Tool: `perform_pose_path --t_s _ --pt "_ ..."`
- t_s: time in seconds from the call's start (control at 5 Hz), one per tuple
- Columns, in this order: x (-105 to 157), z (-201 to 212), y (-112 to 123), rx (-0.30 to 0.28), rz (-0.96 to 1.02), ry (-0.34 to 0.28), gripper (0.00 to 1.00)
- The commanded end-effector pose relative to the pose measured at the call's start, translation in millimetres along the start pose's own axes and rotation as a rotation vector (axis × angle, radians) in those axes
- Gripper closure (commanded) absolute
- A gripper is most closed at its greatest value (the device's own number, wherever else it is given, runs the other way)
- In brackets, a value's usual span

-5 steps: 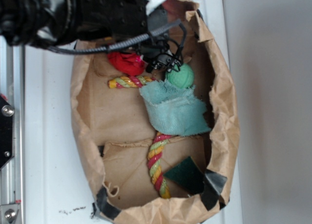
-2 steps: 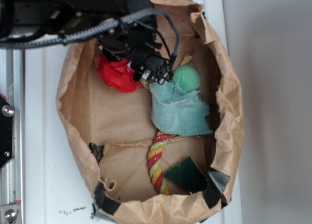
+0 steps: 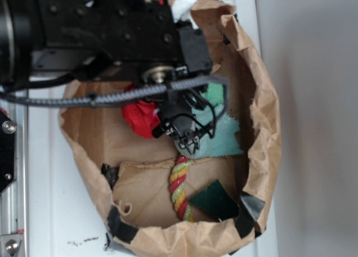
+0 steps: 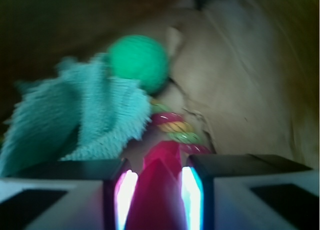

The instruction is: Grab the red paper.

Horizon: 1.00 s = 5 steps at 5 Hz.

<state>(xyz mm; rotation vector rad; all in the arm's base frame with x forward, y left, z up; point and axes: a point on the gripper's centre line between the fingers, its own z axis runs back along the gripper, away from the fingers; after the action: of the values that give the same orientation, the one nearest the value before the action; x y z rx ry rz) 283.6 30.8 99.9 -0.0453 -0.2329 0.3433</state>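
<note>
The grasp step is in hand: the pincer point(image 4: 159, 190) is closed on the red paper point(image 4: 157, 195), which sits between its two jaws, inside the paper bag point(image 3: 263, 128). Ahead of the pincer lie the green ball point(image 4: 139, 61) and teal cloth point(image 4: 80, 117). The next move, I judge, calls for a straight lift with a firm grip
</note>
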Motion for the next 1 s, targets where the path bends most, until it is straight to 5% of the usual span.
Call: perform_pose_path --t_s 0.0,0.4,0.6,0.8 --pt "24.6 46.1 6.2 -0.074 -0.241 -0.029 1.0" --pt "29.2 83.5 10.4 -0.04 -0.217 -0.044 1.0" --pt "20.0 99.0 12.6 -0.028 -0.164 -0.11 1.0" --pt "8.9 112.7 8.7 -0.058 -0.159 -0.112 1.0"
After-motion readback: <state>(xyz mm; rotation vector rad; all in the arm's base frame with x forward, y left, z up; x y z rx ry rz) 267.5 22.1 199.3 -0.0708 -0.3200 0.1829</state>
